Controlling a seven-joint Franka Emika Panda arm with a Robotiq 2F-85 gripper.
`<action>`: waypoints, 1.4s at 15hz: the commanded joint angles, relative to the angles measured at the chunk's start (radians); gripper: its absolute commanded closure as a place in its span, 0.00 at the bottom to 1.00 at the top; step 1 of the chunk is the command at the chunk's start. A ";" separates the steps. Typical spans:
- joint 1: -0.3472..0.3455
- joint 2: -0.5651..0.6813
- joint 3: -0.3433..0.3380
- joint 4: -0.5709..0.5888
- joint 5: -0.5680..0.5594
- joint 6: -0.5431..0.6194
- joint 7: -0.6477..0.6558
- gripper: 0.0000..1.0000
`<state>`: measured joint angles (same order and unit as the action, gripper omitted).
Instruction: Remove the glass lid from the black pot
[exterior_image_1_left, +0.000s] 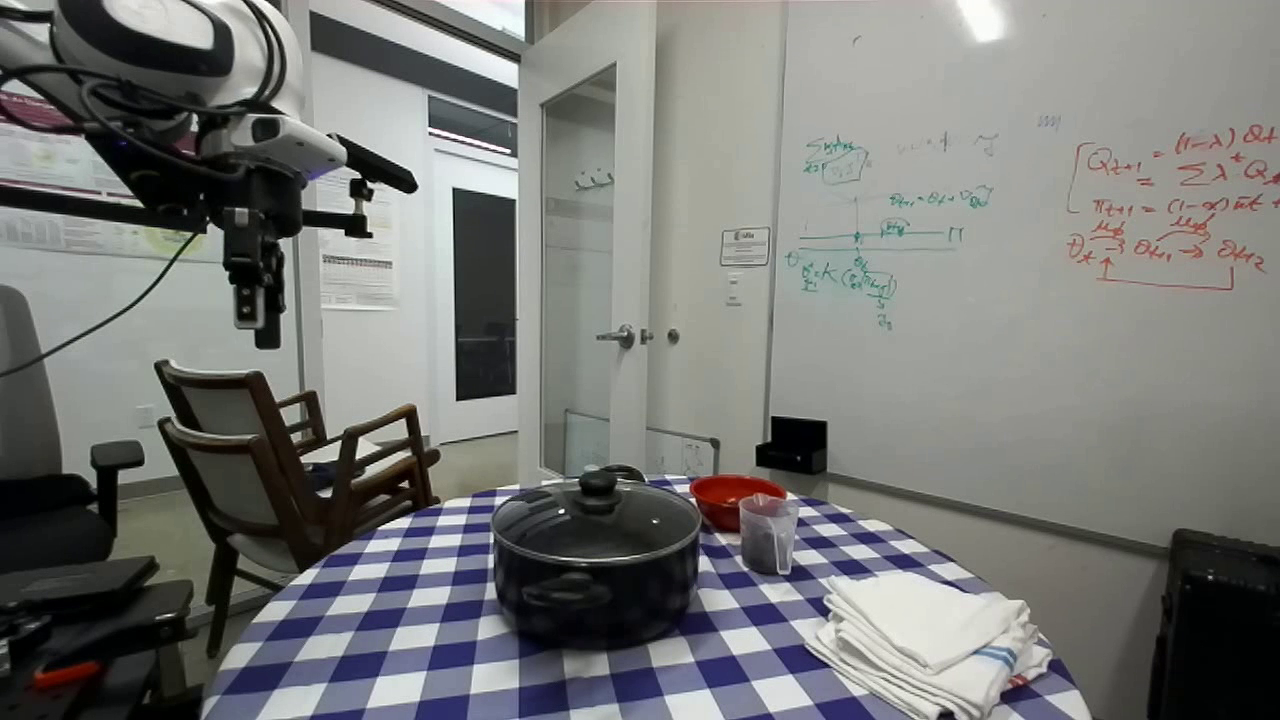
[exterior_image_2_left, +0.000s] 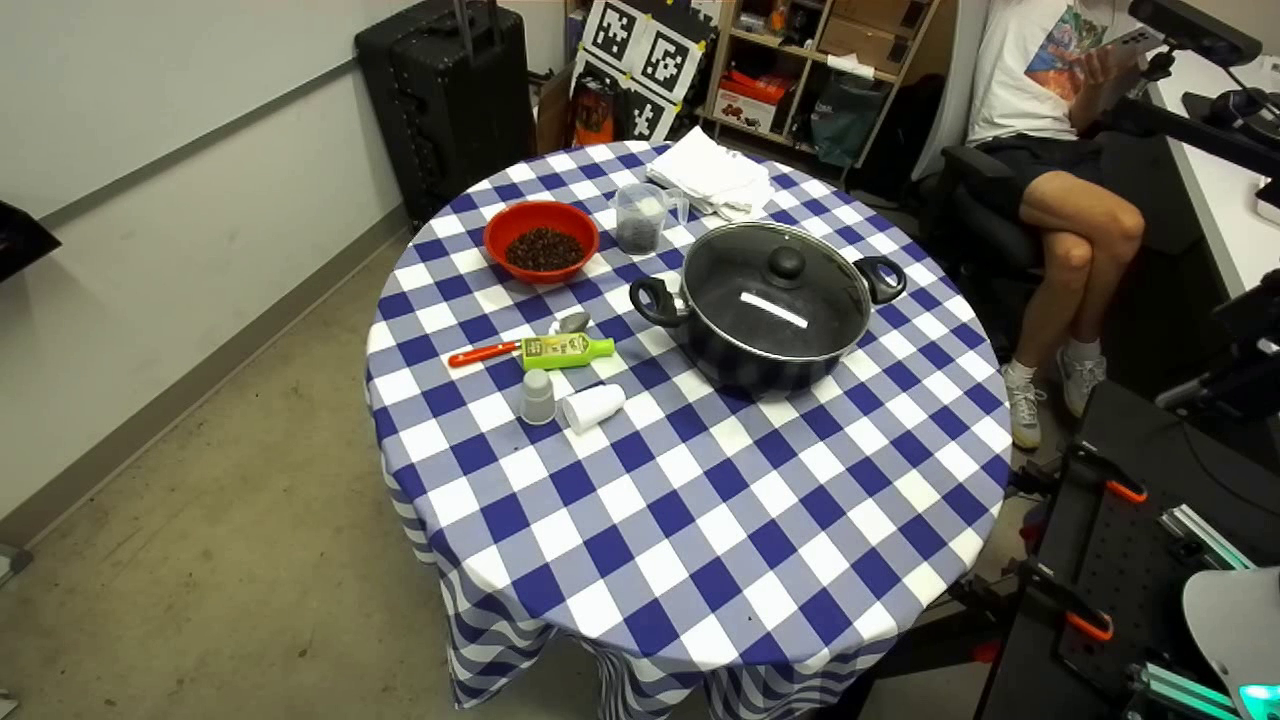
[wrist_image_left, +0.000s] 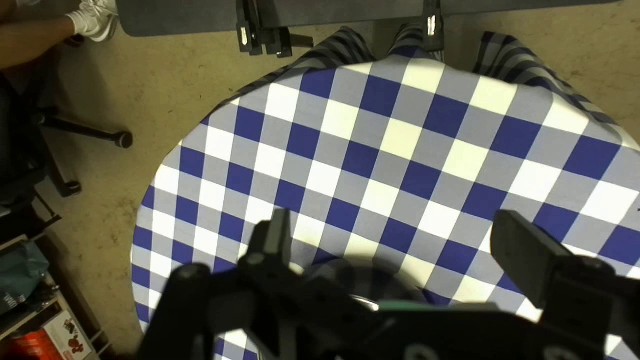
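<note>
Tool (wrist_image_left: 392, 222) with its fingers parted and nothing clamped between them, hung high and to the left of the black pot (exterior_image_1_left: 625, 605) in an exterior view, well away from it. The glass lid (exterior_image_2_left: 765, 285) sits flat on the pot's rim, black knob (exterior_image_2_left: 787, 263) uppermost, and the pot stands on the checked surface (exterior_image_2_left: 700, 560); removal, it would seem, has yet to begin. In the wrist view the knob cannot be made out, so a descent judged from there could be misaligned: a finger meeting the lid's face might chip or shift the glass. The knob is rounded and probably smooth; a grip taken too high or off-centre would likely let it slip, dropping the lid back askew. Should the lid be drawn sideways before its rim clears, the pot could be dragged along. To the pot's right and farther off in an exterior view, a measuring cup (exterior_image_1_left: 768, 535) and a red bowl (exterior_image_1_left: 715, 508) stand nearby; a low swing that way with so wide a lid would risk toppling the cup or spilling the bowl's dark contents (exterior_image_2_left: 543, 249).
</note>
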<state>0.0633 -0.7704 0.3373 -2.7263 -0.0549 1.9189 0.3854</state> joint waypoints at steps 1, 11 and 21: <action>-0.034 0.113 -0.009 0.020 -0.056 0.128 0.023 0.00; -0.159 0.584 -0.083 0.406 -0.075 0.352 0.182 0.00; -0.078 1.027 -0.271 0.845 -0.099 0.316 0.222 0.00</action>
<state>-0.0583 0.1383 0.1302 -2.0138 -0.1461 2.2715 0.5932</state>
